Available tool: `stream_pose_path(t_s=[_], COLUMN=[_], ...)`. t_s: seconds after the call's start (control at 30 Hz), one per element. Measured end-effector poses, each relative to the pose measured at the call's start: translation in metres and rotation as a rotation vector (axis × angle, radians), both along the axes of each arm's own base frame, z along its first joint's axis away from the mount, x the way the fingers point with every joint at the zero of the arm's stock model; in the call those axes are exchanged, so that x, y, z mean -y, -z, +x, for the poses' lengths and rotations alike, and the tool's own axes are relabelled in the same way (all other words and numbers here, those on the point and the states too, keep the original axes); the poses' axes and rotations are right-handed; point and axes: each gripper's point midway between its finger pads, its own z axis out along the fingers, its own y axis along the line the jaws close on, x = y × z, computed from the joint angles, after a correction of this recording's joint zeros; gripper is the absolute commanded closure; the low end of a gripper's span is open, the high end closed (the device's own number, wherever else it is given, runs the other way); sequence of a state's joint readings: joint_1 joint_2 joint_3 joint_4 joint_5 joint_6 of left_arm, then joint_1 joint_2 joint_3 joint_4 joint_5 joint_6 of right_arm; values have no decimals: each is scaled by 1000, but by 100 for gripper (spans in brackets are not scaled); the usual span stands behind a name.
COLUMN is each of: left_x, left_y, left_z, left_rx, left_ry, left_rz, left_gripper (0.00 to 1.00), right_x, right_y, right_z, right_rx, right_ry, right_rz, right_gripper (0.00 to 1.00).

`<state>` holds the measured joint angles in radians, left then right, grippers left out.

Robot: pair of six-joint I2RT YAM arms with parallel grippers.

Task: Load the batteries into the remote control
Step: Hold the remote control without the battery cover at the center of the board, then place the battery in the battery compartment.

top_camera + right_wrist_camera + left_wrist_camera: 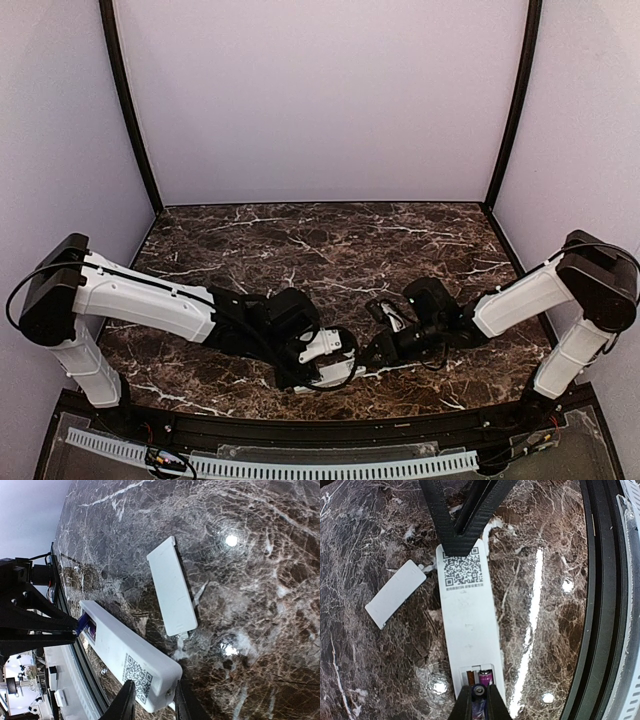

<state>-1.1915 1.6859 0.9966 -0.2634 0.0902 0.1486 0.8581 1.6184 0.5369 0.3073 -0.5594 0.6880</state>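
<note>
I see my left gripper [479, 696] at the bottom edge of its wrist view, pinched tight on a battery [479, 691]. It sits right at the open recess [470, 672] in the lower end of the remote control [470, 625], which lies back-up down the middle of the frame. A second purple battery [486, 678] shows inside that recess. My right gripper [152, 700] clamps narrowly on the remote's QR-code end. The cover plate [395, 594] lies just left of the remote on the marble table [370, 530].
</note>
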Motion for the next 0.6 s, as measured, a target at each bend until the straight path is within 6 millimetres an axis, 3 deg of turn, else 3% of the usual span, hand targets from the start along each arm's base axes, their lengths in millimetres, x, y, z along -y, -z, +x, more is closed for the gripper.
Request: stream_pose_path(t_s=[0.6], left_x=[4], left_y=[10], left_z=[2], left_rx=[17], left_ry=[-5], left_rz=[24], left_gripper=[94], right_x=[0], right_y=[1], right_z=[-1], right_rx=[1], right_ry=[-2], right_rz=[-2], right_gripper=[74])
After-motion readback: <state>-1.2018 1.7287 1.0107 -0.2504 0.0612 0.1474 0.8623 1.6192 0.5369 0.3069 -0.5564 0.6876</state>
